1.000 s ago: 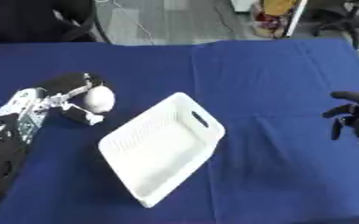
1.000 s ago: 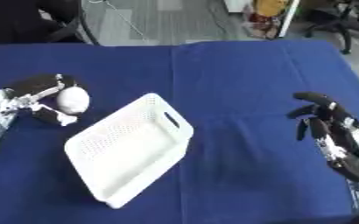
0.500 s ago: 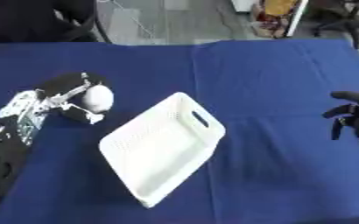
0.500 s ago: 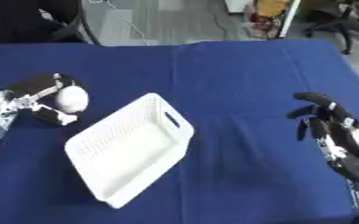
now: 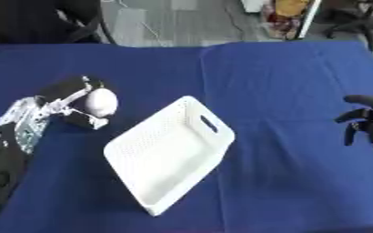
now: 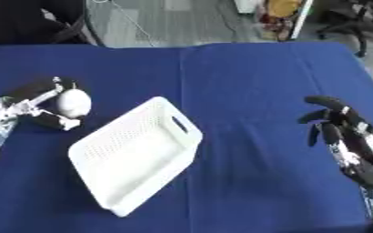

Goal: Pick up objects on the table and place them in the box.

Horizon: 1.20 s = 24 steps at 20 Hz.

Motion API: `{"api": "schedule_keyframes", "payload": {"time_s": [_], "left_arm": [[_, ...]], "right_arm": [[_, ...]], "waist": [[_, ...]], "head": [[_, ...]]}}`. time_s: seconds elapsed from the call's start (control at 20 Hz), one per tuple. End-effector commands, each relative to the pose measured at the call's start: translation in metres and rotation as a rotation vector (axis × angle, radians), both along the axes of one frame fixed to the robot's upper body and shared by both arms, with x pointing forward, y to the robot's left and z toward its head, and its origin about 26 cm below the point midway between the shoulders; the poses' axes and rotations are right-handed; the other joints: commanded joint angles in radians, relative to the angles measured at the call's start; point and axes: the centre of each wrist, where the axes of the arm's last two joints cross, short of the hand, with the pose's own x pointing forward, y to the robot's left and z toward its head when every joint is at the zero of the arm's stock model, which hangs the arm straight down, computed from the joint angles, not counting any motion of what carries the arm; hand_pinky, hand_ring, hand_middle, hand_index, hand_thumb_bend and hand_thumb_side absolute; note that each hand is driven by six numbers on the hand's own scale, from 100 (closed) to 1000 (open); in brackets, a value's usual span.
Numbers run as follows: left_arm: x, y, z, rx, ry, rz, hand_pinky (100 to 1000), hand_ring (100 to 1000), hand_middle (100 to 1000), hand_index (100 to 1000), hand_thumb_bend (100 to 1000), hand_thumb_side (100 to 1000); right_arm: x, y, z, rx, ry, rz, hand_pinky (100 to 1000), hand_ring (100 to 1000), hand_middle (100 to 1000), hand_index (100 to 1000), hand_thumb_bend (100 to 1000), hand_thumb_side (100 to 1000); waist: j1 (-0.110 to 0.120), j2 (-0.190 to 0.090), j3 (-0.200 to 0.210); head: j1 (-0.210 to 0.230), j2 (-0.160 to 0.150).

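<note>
The left robot hand (image 5: pixel 77 101) curls its fingers around a white rounded object (image 5: pixel 101 102) near the desk's left edge, while the right robot hand (image 6: pixel 339 128) rests open, fingers bent, near the right edge.

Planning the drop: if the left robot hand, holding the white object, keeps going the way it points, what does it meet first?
Probably the white basket: the left robot hand with the white object points right toward its near rim, though depth is unclear.

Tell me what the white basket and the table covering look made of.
The white basket looks like moulded plastic, matte, with perforated walls and a cut-out handle slot. The table covering looks like blue cloth: a fold line and soft creases run across it.
</note>
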Motion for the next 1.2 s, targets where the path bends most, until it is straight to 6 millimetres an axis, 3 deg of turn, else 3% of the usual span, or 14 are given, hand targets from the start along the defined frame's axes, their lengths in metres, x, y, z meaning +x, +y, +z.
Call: {"api": "schedule_keyframes", "payload": {"time_s": [0.05,0.25,0.5,1.2], "left_arm": [[-0.006,0.003,0.034,-0.172,-0.025,-0.003,100,210,527,632,100,427],[-0.021,-0.007,0.062,-0.389,-0.001,-0.054,100,160,479,568,100,482],[-0.037,-0.017,0.088,-0.52,0.003,-0.099,100,150,468,550,100,504],[-0.047,-0.037,0.101,-0.534,0.015,-0.186,100,151,467,544,100,515]], "right_arm": [[0.001,-0.003,0.01,-0.106,-0.113,0.08,340,668,832,894,100,564],[0.001,-0.003,0.01,-0.106,-0.114,0.077,341,668,833,895,100,564],[0.001,-0.003,0.01,-0.106,-0.114,0.077,341,668,833,895,100,564],[0.0,-0.004,0.009,-0.105,-0.114,0.072,341,668,833,895,100,564]], "waist": [[0.001,-0.014,0.002],[0.001,-0.014,0.006],[0.0,-0.015,0.01],[-0.001,-0.016,0.011]], "head": [[-0.01,-0.018],[-0.014,-0.019],[-0.016,-0.021],[-0.018,-0.021]]}}
